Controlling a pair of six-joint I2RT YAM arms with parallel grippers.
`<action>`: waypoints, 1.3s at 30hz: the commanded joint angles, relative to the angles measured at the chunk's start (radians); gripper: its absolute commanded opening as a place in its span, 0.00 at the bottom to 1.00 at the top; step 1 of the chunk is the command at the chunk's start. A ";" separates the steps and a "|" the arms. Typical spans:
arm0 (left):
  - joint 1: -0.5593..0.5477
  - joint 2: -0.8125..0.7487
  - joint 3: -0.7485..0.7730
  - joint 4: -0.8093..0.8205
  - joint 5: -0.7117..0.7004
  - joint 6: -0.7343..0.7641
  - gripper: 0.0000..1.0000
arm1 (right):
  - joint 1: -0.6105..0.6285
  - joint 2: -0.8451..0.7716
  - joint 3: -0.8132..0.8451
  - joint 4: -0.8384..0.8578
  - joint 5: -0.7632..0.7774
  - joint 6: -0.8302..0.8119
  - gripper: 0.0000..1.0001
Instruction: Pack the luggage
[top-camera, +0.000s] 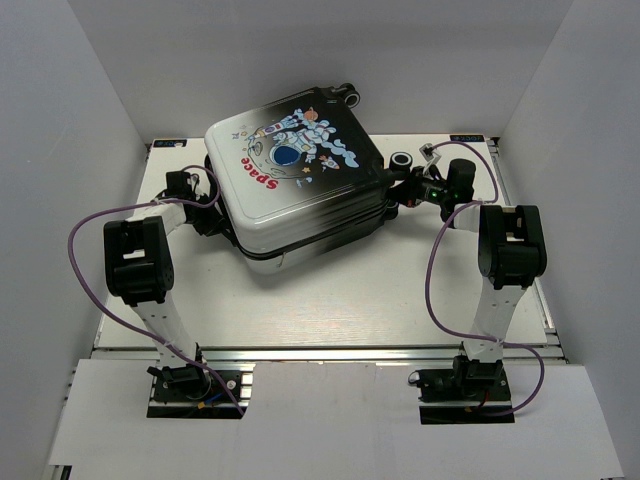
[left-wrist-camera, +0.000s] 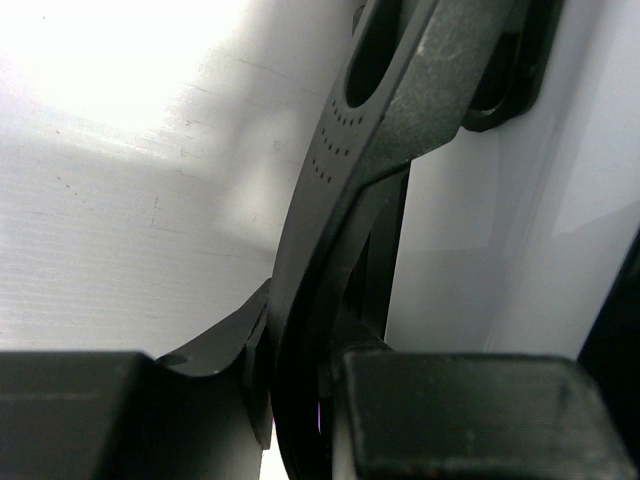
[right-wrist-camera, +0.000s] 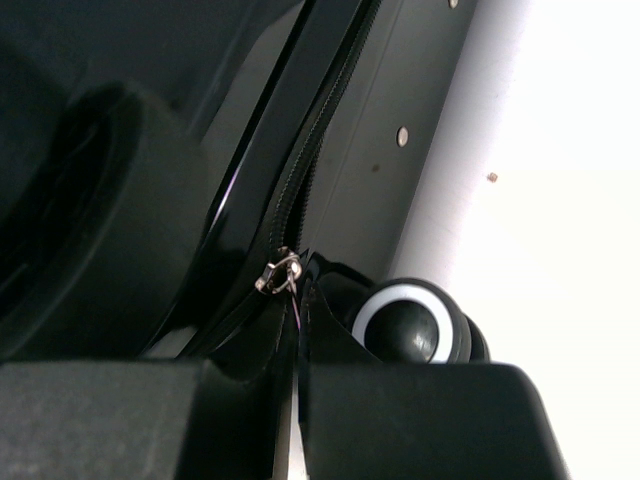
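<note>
Luggage (top-camera: 300, 180) flat — left fingers (left-wrist-camera: 470, 410) clamp handle (left-wrist-camera: 400, 120), right fingers (right-wrist-camera: 420, 420) pinch zipper pull (right-wrist-camera: 280, 272).

A robotics lab cell: plain white walls (top-camera: 90, 90) box in a white desk (top-camera: 320, 310), with the left arm (top-camera: 140, 265) and right arm (top-camera: 510, 250) bolted at its near edge.

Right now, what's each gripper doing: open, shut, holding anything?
Left gripper: closed on what looks like a black handle of the luggage.
Right gripper: closed, apparently pinching the zipper pull.
</note>
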 joint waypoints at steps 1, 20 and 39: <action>0.130 0.131 -0.041 -0.081 -0.326 0.100 0.00 | -0.114 0.064 0.099 0.286 0.569 0.088 0.00; 0.103 0.220 0.108 -0.133 -0.297 0.149 0.00 | 0.034 0.468 0.808 0.153 0.181 -0.041 0.00; -0.290 0.691 1.081 -0.354 -0.097 0.436 0.00 | 0.446 -0.546 -0.370 -0.010 0.291 -0.523 0.00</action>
